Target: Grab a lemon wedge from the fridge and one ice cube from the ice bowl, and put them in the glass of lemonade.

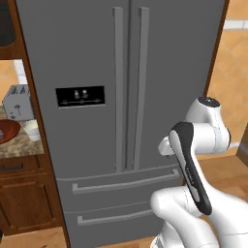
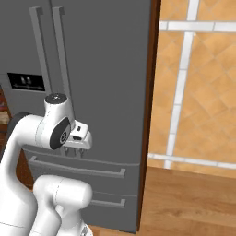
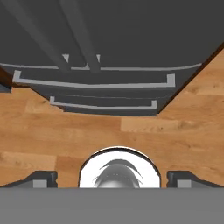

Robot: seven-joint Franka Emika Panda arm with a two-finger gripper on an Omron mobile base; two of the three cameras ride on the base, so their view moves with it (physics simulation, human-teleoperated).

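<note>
The fridge (image 1: pixel 97 63) stands shut, both long door handles side by side and two drawers below them. The gripper (image 3: pixel 112 177) hangs in front of the lower doors, pointing down at the wooden floor (image 3: pixel 61 131), its jaws spread wide with nothing between them; the drawer fronts lie just ahead of the fingertips (image 3: pixel 43 178). Well off to the jaws' left, on the stone counter (image 1: pixel 19 145), the glass of lemonade (image 1: pixel 32 130) sits just beside the ice bowl (image 1: pixel 7 131), with a grey toaster (image 1: pixel 17 101) behind them.
</note>
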